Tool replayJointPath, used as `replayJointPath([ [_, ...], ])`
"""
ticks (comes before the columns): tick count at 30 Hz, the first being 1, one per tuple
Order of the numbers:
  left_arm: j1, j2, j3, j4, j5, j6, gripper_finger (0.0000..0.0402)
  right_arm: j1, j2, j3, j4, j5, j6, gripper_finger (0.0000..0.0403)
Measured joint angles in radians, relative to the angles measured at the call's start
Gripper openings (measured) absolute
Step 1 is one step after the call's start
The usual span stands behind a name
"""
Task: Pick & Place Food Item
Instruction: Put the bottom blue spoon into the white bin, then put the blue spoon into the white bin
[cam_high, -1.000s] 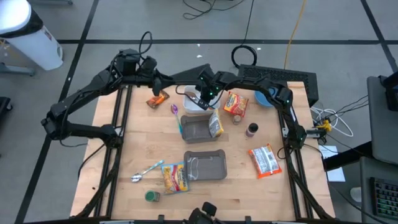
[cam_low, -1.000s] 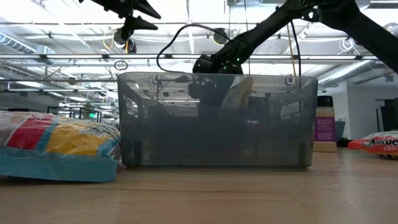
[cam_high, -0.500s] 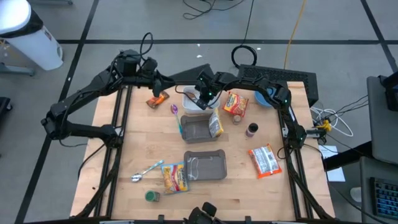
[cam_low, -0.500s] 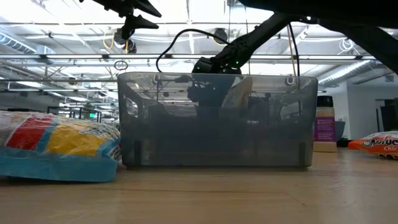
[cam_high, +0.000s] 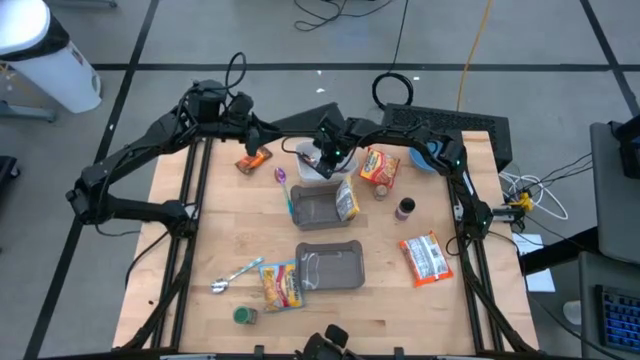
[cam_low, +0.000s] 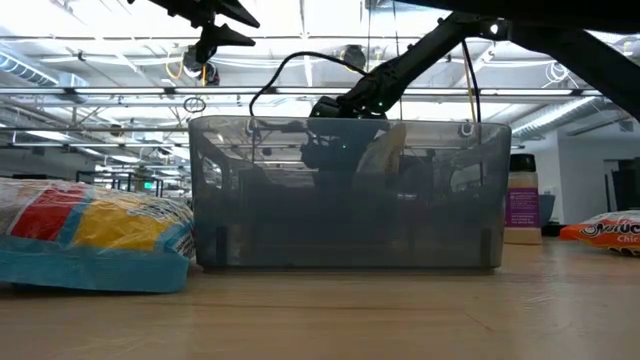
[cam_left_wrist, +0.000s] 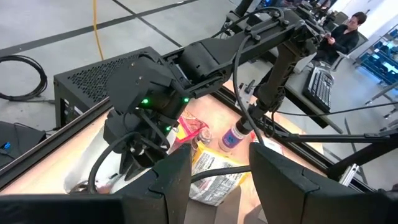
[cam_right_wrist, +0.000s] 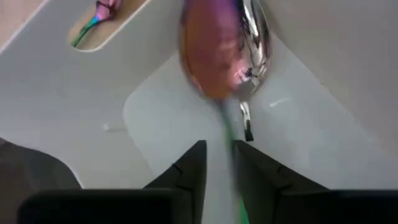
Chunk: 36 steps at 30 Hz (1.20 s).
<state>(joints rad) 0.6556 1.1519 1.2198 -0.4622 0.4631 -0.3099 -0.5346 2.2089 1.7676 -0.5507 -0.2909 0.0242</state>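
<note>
Right gripper (cam_high: 322, 160), fingers opening to release a spoon (cam_right_wrist: 225, 68), handle running back between them, hangs inside the white container (cam_high: 303, 170); left gripper's (cam_high: 262, 141) fingers indeterminate.

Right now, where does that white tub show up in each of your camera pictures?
High view: the white tub sits at the table's far middle, under the right hand.
Low view: cannot be made out; the grey bin stands in front.
Left wrist view: just below the right hand.
Right wrist view: its white inside fills the picture.
Shared landmark: the right hand, letting go of a coloured spoon.
</note>
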Motion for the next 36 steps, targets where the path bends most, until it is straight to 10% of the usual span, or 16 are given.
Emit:
replayJointPath([
  [21,0.037,-0.003,0.001,-0.086,-0.04,0.041,0.0168,-0.008,-0.142,0.011,0.127,0.001,0.093,0.012],
  [36,0.084,-0.024,0.002,-0.448,-0.043,0.096,0.0168,0.004,-0.371,0.01,0.176,-0.008,0.153,0.0138],
])
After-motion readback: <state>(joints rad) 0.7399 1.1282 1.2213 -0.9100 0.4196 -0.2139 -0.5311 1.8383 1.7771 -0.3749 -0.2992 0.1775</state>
